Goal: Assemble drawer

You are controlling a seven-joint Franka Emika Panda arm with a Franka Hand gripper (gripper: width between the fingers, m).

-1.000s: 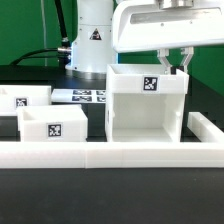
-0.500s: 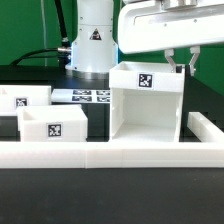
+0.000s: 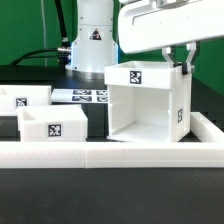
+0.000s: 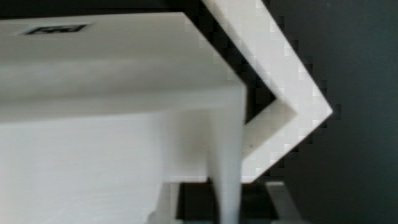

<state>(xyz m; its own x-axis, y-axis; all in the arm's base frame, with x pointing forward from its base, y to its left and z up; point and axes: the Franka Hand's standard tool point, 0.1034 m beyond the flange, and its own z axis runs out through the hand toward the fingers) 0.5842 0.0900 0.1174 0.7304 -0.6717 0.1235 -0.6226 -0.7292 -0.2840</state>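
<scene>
We see the pincer (image 3: 181, 62) shut tight on the big housing (image 3: 140, 110). One finger (image 4: 285, 205) sits on each side of its thin side wall. The housing stands by the bench (image 3: 120, 190) edge on the exterior view's right, just behind the long rail (image 3: 110, 154). Two trays (image 3: 52, 128) sit toward the other edge.

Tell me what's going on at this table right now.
The arm's gripper has its jaws closed on the top of a side wall of the drawer's large housing, on the exterior view's right. The housing's open front faces the camera. The nearer tray and the farther tray sit at the exterior view's left, not yet inserted, behind the long rail.
</scene>
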